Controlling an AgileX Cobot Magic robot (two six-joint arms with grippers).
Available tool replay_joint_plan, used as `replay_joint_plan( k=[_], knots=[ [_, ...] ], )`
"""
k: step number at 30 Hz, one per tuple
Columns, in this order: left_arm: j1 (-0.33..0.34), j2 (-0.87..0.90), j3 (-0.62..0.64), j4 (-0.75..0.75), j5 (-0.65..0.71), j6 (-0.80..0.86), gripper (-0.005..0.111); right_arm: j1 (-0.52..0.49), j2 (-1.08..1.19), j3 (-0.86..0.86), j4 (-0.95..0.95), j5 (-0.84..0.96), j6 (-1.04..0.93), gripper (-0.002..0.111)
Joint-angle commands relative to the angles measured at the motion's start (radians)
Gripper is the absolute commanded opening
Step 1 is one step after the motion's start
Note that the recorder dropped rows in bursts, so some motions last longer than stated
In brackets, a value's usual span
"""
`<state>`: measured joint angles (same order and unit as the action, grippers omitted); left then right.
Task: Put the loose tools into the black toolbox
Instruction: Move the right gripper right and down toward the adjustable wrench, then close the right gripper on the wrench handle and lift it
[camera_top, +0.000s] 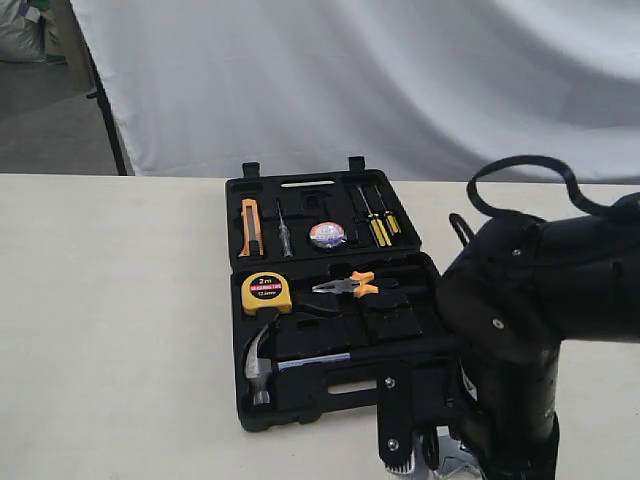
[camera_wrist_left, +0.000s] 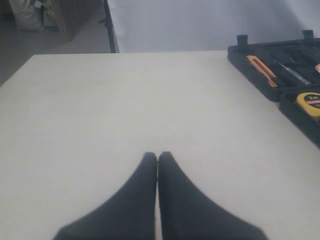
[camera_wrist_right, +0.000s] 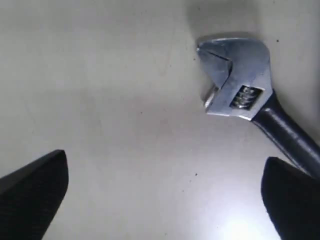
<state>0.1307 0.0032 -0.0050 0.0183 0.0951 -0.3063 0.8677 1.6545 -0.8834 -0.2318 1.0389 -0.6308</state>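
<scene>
While the silver-jawed, black-handled adjustable wrench (camera_wrist_right: 235, 75) is lying loose, near-right of the black moulded-plastic toolbox (camera_top: 330, 405) | right gripper (camera_wrist_right: 162, 172) is hovering above, spread wide to straddle it | left gripper (camera_wrist_left: 158, 159) is waiting clenched, empty.

Left gripper (camera_wrist_left: 157, 156) closed, empty; right gripper (camera_wrist_right: 162, 172) spread wide, pointing downward.
</scene>
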Motion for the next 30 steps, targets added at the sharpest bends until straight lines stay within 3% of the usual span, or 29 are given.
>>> replay_joint_plan(
  k=[1,12,19,23,25,30],
  knots=[
    [0.025,-0.003,-0.003,0.004,-0.007,-0.005,0.001,-0.006,0.038,0.017,-0.051,-0.119,-0.02,0.097],
    [0.025,-0.003,-0.003,0.004,-0.007,-0.005,0.001,-0.036,0.12,0.017,-0.043,-0.24,-0.05,0.097],
    [0.025,-0.003,-0.003,0.004,-0.007,-0.005,0.001,-0.121,0.154,0.017,0.15,-0.272,-0.259,0.097],
    [0.025,-0.003,-0.003,0.004,-0.007,-0.005,0.001,-0.121,0.18,0.017,0.182,-0.267,-0.302,0.096],
    [0.025,-0.003,-0.003,0.004,-0.007,-0.005,0.001,-0.121,0.19,0.017,0.199,-0.267,-0.314,0.088],
    [0.025,-0.003,-0.003,0.004,-0.007,-0.005,0.001,-0.121,0.193,0.017,0.232,-0.271,-0.312,0.046]
  ],
)
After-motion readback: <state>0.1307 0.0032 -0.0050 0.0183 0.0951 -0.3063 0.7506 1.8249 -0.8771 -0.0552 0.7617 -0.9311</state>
